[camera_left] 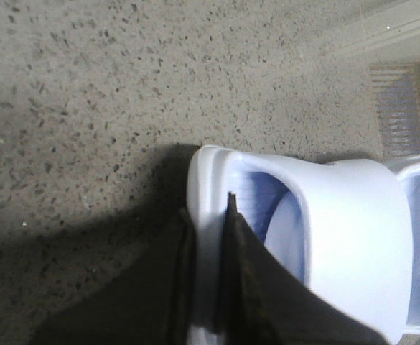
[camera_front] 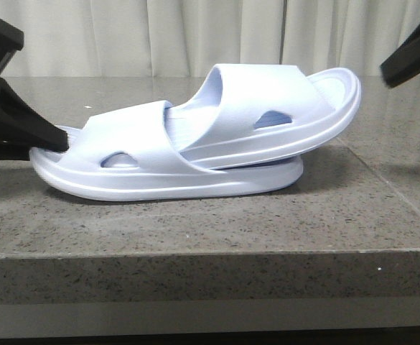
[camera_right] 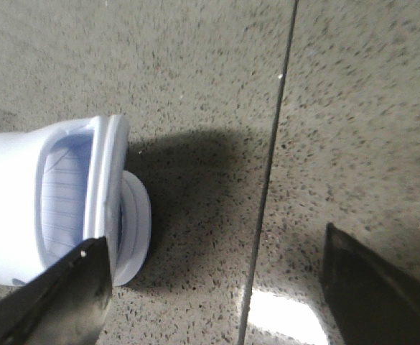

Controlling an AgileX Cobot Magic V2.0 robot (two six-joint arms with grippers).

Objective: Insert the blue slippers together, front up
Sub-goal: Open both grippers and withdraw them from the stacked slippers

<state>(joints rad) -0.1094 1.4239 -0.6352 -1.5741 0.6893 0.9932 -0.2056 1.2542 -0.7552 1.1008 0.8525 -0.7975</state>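
Speckled grey stone table here, pale curtains hanging behind it. Nearest my front cam, the blue slippers sit mid-table, side-on: the lower slipper lies flat, and the upper slipper is pushed under its strap and tilts up toward the right. My left gripper is pinched onto the lower one's left-end rim, a finger on each side of the wall. My right gripper hangs spread wide and empty, above the table near the upper slipper's raised end, not touching it.
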